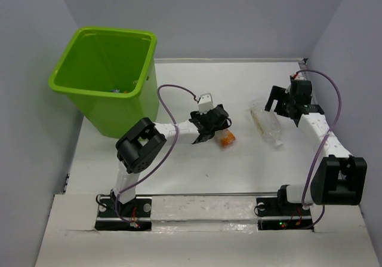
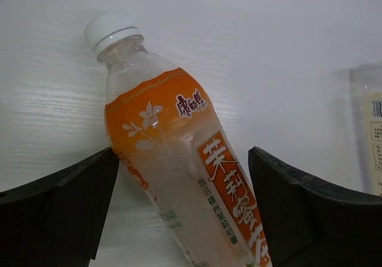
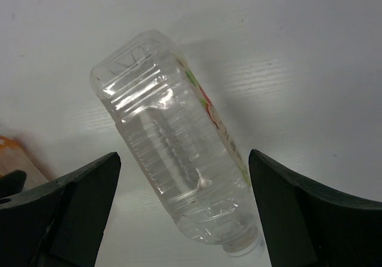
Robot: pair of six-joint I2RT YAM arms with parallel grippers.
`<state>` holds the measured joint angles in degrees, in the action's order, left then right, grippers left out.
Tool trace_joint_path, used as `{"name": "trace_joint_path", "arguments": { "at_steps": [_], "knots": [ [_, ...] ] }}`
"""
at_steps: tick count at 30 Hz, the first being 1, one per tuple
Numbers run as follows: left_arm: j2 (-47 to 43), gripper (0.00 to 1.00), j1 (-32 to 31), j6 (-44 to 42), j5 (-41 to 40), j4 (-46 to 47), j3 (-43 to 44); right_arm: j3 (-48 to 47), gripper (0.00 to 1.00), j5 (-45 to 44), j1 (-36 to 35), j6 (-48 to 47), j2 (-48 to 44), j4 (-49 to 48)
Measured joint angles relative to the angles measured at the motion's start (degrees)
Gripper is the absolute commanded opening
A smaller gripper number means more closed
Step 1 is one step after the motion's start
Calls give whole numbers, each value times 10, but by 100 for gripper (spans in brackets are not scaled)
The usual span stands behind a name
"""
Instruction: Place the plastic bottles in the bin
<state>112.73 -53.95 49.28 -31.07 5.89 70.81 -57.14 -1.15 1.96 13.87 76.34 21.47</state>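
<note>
Left fingers (image 1: 213, 126) stand wide astride the orange bottle (image 2: 173, 159), which lies on the tabletop (image 1: 197, 177) near the bin (image 1: 113, 114), to its right and nearer. The right fingers (image 1: 276, 100), also spread wide and holding nothing, are still well above a clear bottle (image 3: 173, 153) lying well to the bin's right. Both bottles are left to do, I judge, and something small (image 1: 117, 89) in the bin's bottom is too tiny to name; bare tabletop runs to the bin, but its tall rim must be cleared.
</note>
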Motion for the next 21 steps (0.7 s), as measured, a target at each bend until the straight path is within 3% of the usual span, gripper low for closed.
{"name": "trace_joint_path", "arguments": {
  "at_steps": [7,15,20,21],
  "knots": [
    [31,98,11,-32,19,-5,47,0,95,54,-1,-56,31,26],
    [39,75,15,-69,37,-3,52,-2,97,66,-31,-92,83,26],
    [37,51,17,-89,45,20,39,-15,99,38,-59,-104,104,25],
    [35,50,17,-90,46,24,35,-20,99,30,-66,-107,113,24]
  ]
}}
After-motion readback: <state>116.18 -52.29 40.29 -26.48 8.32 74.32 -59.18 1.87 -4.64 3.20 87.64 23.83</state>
